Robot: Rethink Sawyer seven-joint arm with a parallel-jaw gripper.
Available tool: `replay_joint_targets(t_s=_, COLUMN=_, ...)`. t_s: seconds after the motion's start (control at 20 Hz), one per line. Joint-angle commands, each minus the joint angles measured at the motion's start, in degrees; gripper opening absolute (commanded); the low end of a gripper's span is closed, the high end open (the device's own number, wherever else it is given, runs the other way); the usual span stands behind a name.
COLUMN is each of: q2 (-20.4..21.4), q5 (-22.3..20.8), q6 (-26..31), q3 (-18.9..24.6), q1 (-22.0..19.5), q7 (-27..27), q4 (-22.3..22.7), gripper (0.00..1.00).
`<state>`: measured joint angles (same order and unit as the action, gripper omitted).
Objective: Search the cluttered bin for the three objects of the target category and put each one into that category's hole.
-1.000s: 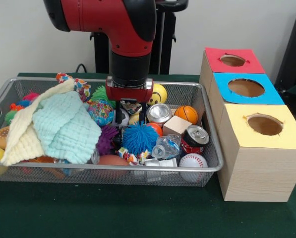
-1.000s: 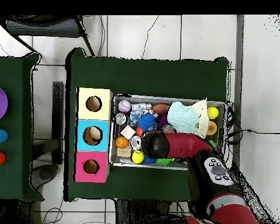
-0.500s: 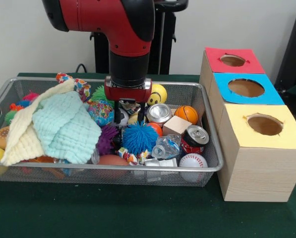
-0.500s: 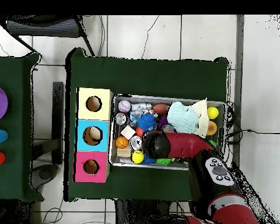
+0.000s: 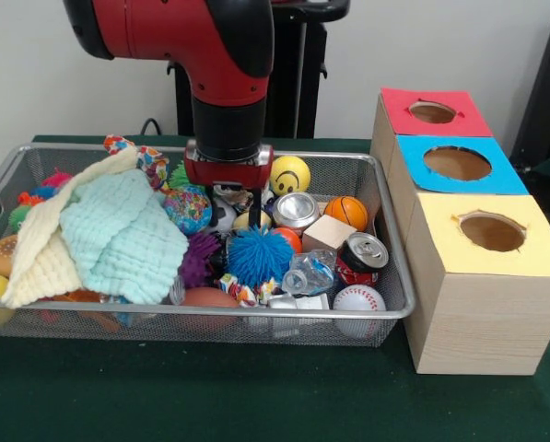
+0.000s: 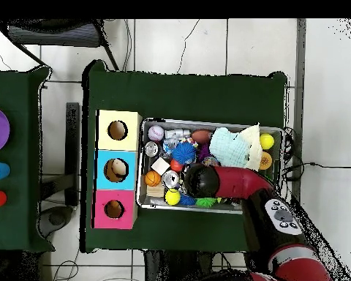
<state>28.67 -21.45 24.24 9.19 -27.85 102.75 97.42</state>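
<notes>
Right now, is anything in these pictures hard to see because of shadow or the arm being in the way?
Front view: even light, no harsh glare; the gripper hides some toys, and shadow darkens the toys beneath it in the wire bin. Overhead view: the arm covers the bin's middle; the three holes show clearly in the boxes.

The arm (image 5: 224,83) has shifted left in the front view, its gripper (image 5: 236,196) staying low over the bin's (image 5: 385,276) toys.
</notes>
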Motion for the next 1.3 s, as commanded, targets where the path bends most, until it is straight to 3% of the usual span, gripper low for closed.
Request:
replay_joint_targets(t_s=0.05, q2=-5.5, q5=1.1, q6=14.0, q3=3.1, q1=-2.7, q7=-3.1, q4=5.7, gripper=1.00)
replay_joint_targets(t_s=0.2, q2=-5.0, q5=2.7, q6=14.3, q3=4.8, q1=-4.4, q7=-2.9, q4=7.7, gripper=1.00)
replay_joint_targets(t_s=0.65, q2=-4.0, q5=5.1, q6=7.7, q3=9.2, q1=-9.6, q7=-0.5, q4=14.0, gripper=1.00)
replay_joint_targets(t_s=1.05, q2=-5.8, q5=3.4, q6=-4.9, q3=12.2, q1=-12.9, q7=2.8, q4=17.9, gripper=1.00)
replay_joint_targets(t_s=1.3, q2=-6.9, q5=1.2, q6=-13.7, q3=11.7, q1=-13.5, q7=4.6, q4=19.2, gripper=1.00)
